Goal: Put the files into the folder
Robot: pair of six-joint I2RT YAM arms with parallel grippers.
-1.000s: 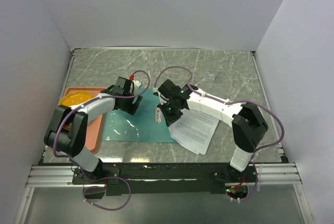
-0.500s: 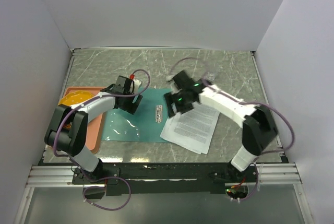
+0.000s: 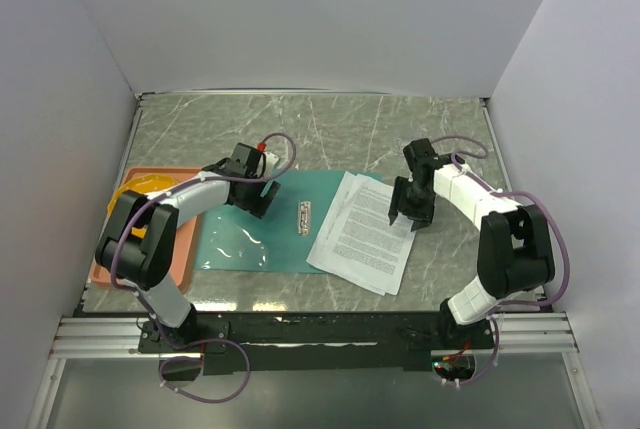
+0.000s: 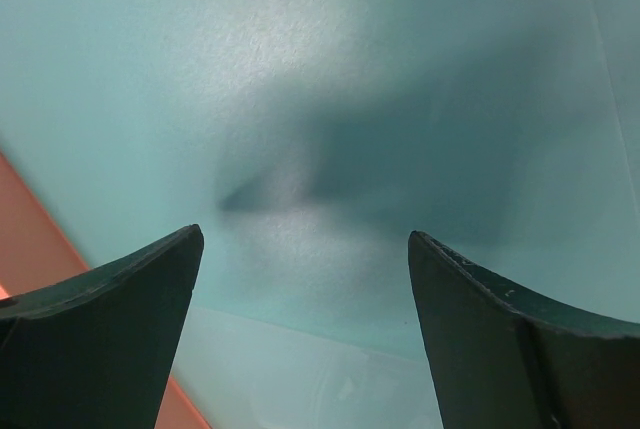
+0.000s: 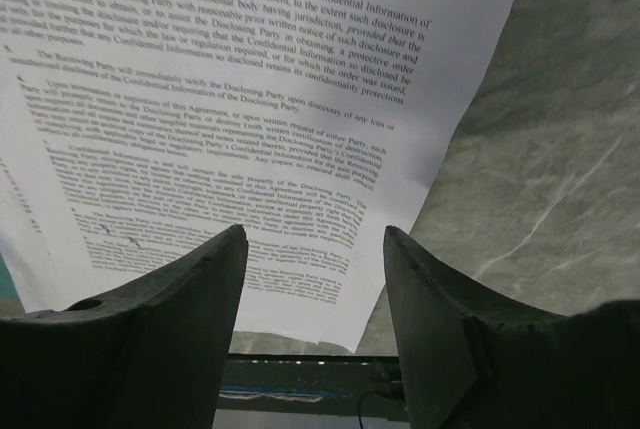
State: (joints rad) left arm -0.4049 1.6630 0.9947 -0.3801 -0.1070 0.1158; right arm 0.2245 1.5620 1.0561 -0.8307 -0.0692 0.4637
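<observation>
The teal-green folder [image 3: 262, 229] lies open and flat on the table, its metal clip [image 3: 305, 217] at the spine. The files [image 3: 365, 234], white printed sheets, lie on the folder's right half and spill onto the table. My left gripper [image 3: 262, 197] is open, low over the folder's far left part; in the left wrist view its tips [image 4: 300, 279] frame bare teal plastic [image 4: 330, 99]. My right gripper [image 3: 408, 211] is open and empty above the files' right edge. The right wrist view shows the printed sheets [image 5: 220, 119] between and beyond its fingers [image 5: 180, 299].
A salmon-orange tray [image 3: 128, 239] with a yellow object [image 3: 140, 189] lies left of the folder, touching its edge. A small clear object [image 3: 403, 146] sits on the marble table [image 3: 450, 139] at the back. White walls close the back and sides.
My right gripper has let go and swung right, from over the folder's spine to the files' right edge. The sheets now lie flatter over the folder's right half. The left arm shifted slightly.
</observation>
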